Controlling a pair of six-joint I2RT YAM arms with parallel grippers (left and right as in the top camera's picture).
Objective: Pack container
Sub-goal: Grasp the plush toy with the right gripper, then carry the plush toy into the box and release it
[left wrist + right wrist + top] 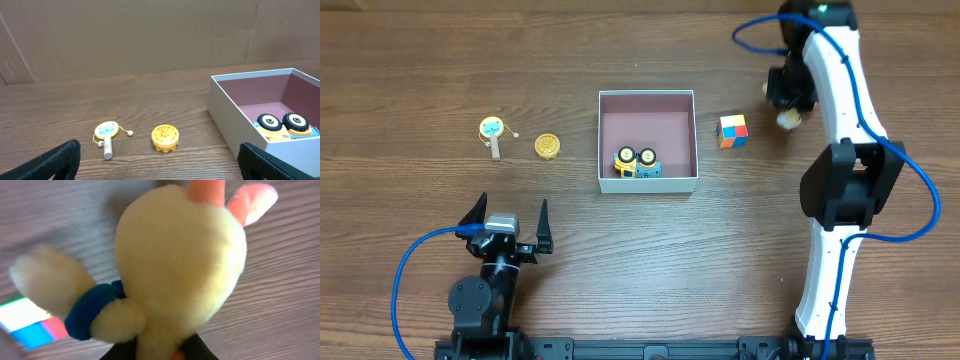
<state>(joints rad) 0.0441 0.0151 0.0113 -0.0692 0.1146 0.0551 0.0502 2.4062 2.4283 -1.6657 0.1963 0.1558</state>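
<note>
Holds the left hand [508, 222] well above the table, to the front-left of the container [647, 96], pointing toward it with fingers [475, 212] splayed wide apart. Folds the left arm [485, 295] compactly over its base, farther out from the container's front-left corner. Stretches the right arm [825, 270] long from a base at the container's front-right, through a dark elbow off its right side, to beyond its far-right corner. Clamps the right hand [787, 105] on a pale plush toy [180, 255] there, with the fingers mostly hidden behind it in the wrist view.
</note>
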